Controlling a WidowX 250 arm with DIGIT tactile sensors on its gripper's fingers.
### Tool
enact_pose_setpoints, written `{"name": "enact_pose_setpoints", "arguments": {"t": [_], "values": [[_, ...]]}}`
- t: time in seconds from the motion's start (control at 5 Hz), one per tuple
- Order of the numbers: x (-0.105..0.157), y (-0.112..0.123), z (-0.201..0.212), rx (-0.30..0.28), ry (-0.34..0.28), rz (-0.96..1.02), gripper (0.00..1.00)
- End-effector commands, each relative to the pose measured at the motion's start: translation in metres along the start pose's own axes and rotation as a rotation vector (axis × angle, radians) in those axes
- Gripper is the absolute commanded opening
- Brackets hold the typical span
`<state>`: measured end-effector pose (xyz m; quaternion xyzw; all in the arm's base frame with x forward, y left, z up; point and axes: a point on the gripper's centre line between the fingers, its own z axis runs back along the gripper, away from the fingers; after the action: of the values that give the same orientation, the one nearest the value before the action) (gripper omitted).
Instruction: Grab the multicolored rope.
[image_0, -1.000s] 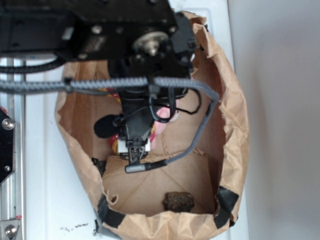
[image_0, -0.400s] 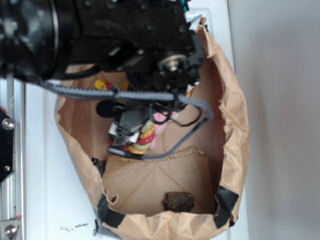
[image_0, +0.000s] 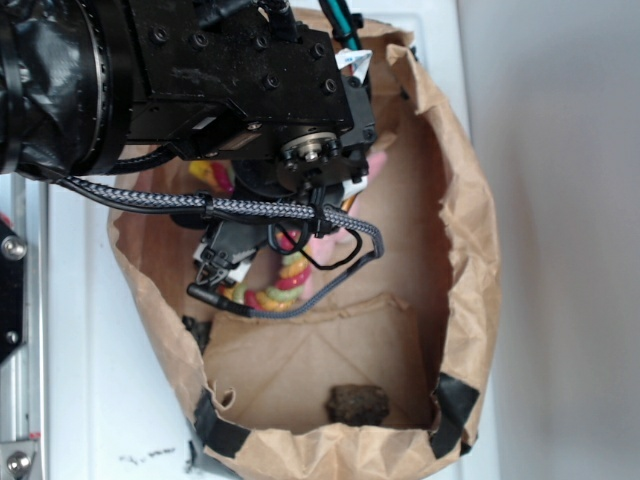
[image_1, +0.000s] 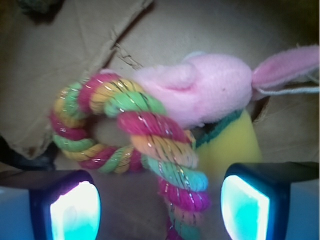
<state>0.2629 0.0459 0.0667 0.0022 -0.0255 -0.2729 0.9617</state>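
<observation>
**Rope between the spread gripper fingers, inside the paper bag**

We take the multicolored rope (image_1: 150, 135) as our landmark. It lies on the brown floor of the paper bag (image_0: 470, 260), a thick twist of red, yellow and green strands. In the wrist view it curls into a closed loop on the left, and from that loop a straight length runs down toward the bottom edge of the picture. In the exterior view a short curl of it (image_0: 282, 290) shows below the black arm, and another piece farther up on the left.

Our gripper (image_1: 160, 200) stands apart, its two fingers on either side of the rope's straight length: one finger (image_1: 70, 210) to the left of it, the other to the right. Neither finger touches the rope; a gap shows on both sides. In the exterior view the gripper (image_0: 215, 262) sits just left of the rope's curl.

Touching the rope on its upper right side lies the pink plush bunny (image_1: 210, 90), its body pressed against the top of the loop. Below the bunny, just right of the rope, we see a flat yellow piece (image_1: 232, 145) with a dark green edge.

Well apart from the rope, near the bag's lower rim, rests a dark brown lump (image_0: 357, 402). The bag sits on a white desk (image_0: 100, 400).
</observation>
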Motion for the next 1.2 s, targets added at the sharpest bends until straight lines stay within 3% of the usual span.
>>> {"name": "enact_pose_setpoints", "arguments": {"t": [0.0,0.4,0.6,0.8,1.0], "values": [[0.016,-0.006,-0.011,0.006,-0.01,-0.02,1.0],[0.024,0.001,-0.018,0.024,-0.01,-0.016,1.0],[0.024,0.0,-0.015,0.029,-0.023,-0.025,0.0],[0.022,-0.002,-0.009,0.023,-0.029,-0.03,0.0],[0.014,0.003,0.006,-0.025,-0.035,-0.006,0.0]]}}
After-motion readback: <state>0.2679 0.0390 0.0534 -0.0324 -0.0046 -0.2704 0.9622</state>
